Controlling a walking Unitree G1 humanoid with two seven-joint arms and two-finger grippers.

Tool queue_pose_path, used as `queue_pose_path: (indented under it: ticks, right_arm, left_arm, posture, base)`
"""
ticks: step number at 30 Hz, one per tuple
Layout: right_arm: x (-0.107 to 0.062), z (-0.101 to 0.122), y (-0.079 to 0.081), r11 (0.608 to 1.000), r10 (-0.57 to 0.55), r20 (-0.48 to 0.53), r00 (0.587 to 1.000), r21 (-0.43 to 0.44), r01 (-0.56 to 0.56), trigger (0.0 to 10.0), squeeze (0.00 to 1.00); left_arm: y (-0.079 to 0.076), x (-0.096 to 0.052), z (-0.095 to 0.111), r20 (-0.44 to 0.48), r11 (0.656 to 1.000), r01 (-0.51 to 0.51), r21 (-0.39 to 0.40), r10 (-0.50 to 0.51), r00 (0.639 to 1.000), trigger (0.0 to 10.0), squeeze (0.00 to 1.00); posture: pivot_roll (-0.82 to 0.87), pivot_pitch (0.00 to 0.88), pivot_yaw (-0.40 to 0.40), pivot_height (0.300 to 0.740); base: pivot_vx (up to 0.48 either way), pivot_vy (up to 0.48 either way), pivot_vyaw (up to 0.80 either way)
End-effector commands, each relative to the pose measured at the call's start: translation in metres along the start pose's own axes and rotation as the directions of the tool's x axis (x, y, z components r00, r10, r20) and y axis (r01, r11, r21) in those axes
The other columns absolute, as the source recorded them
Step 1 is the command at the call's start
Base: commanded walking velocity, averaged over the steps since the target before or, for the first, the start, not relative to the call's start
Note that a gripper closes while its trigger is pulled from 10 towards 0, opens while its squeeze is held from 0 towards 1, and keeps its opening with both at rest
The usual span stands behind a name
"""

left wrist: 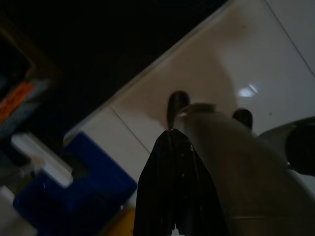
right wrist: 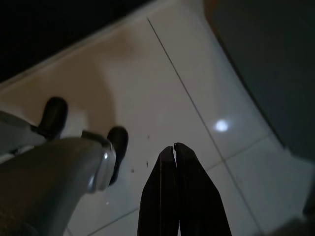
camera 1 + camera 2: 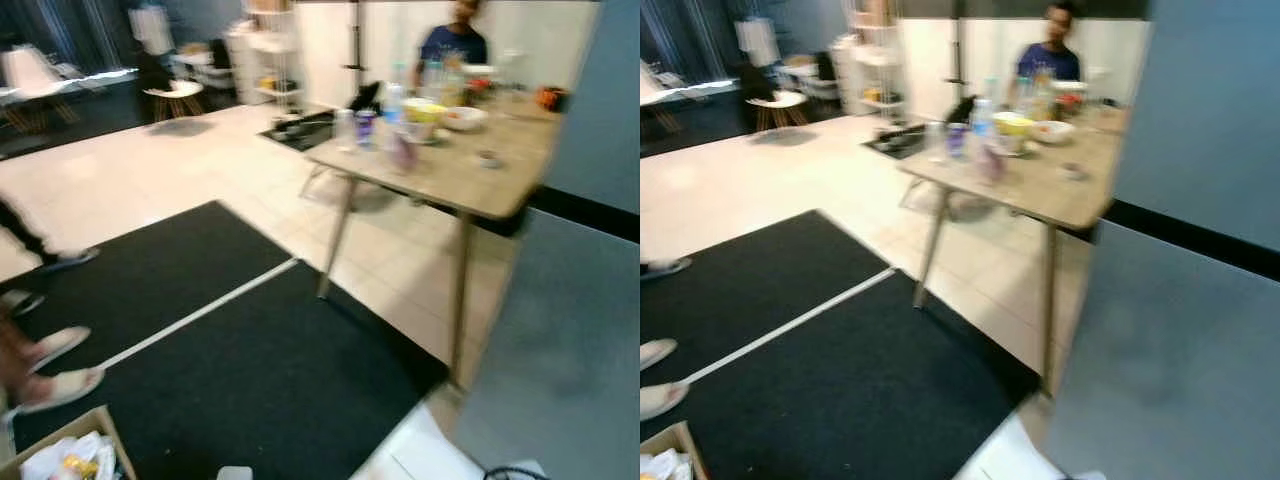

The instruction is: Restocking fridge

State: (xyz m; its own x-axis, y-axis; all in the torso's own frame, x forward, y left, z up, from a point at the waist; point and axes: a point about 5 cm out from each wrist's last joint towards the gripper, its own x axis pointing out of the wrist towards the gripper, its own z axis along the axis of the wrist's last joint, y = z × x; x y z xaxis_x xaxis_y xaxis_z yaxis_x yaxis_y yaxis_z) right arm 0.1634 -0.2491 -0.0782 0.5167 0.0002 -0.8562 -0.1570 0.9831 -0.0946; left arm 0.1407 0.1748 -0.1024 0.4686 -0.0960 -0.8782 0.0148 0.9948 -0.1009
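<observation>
Tall flat grey fridge stands upright at near right beside the wooden worktop; right pincer clenched above glossy tile; left pincer hangs, grip unclear.

1. We count one wooden table, our landmark, standing on pale tile just past the far edge of the mat.
2. One black floor mat lies in front of the table, crossed by one white stripe.
3. One person in a blue top sits behind the table.
4. On the table we make out two bowls, one yellow and one white; the bottles and cups beside them are too blurred to count.
5. One tall grey fridge rises to the right of the table.
6. One cardboard box sits well in front of the table, to its left.
7. Near the box we count two pale slippers on feet.
</observation>
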Motion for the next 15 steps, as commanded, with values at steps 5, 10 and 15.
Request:
queue_pose_path:
  ticks: [5,10,15]
  right_arm:
    - [-0.0002,-0.0055,0.0034,1.000,0.012,-0.019,1.000,-0.010,-0.012,10.0,0.00]
    - [0.0003,-0.0047,0.0049,1.000,0.014,-0.016,1.000,-0.015,-0.015,10.0,0.00]
    - [0.0013,-0.0013,0.0066,1.000,0.018,-0.005,1.000,-0.012,-0.018,10.0,0.00]
  left_arm:
    - [0.0006,-0.0002,-0.0008,-0.002,1.000,-0.006,0.002,0.006,1.000,10.0,0.00]
    - [0.0015,-0.0004,-0.0010,-0.003,1.000,-0.009,0.007,0.010,1.000,10.0,0.00]
    - [0.0027,-0.0005,-0.0002,0.000,1.000,-0.012,0.007,0.012,1.000,10.0,0.00]
  posture:
    - [-0.10,0.000,0.007,0.740]
    - [-0.10,0.000,0.008,0.740]
    - [-0.09,0.000,0.012,0.740]
  base:
    - [0.000,0.000,0.77]
    - [0.000,0.000,0.76]
    - [0.000,0.000,0.76]
